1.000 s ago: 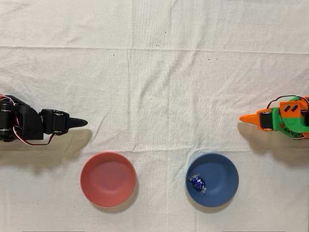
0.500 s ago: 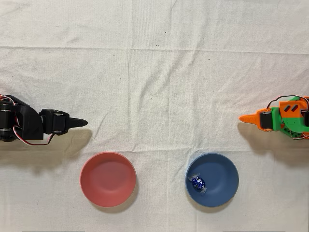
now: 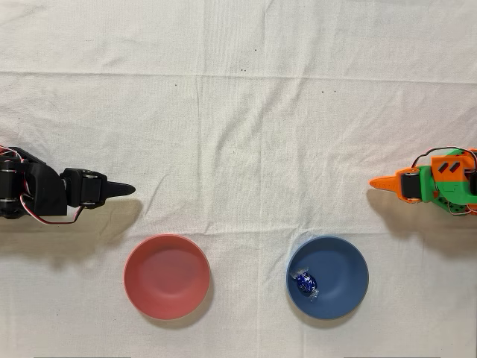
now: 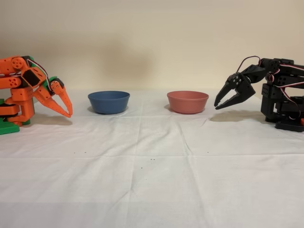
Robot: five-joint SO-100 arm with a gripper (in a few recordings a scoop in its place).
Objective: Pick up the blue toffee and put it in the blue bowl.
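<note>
blue toffee [image 3: 305, 283]: it lies inside the blue bowl, on the left part of the bowl floor in the overhead view, close to the left wall. its foil is shiny dark blue, and one clear twisted end points to the lower right. in the fixed view the bowl wall hides it.
blue bowl [image 3: 344, 262]: it stands upright on the white cloth, at the lower right of the overhead view. in the fixed view [image 4: 109, 101] it is left of the centre, beside the pink-red bowl and apart from it.
orange arm [image 4: 21, 84]: it is folded back near its base, at the right edge of the overhead view and at the left edge of the fixed view.
gripper [image 4: 67, 111]: in the fixed view its two fingers hang down with the tips close together above the cloth, and nothing is between them. it is well apart from the blue bowl and does not touch it. in the overhead view [image 3: 376, 182] the tip points to the left.
pink-red bowl [image 3: 166, 276]: it stands upright at the lower left of the overhead view, with nothing in it.
black arm [image 3: 45, 192]: idle, at the left edge of the overhead view.
cloth [image 3: 238, 127]: white, with fold lines and a few small dark specks.
</note>
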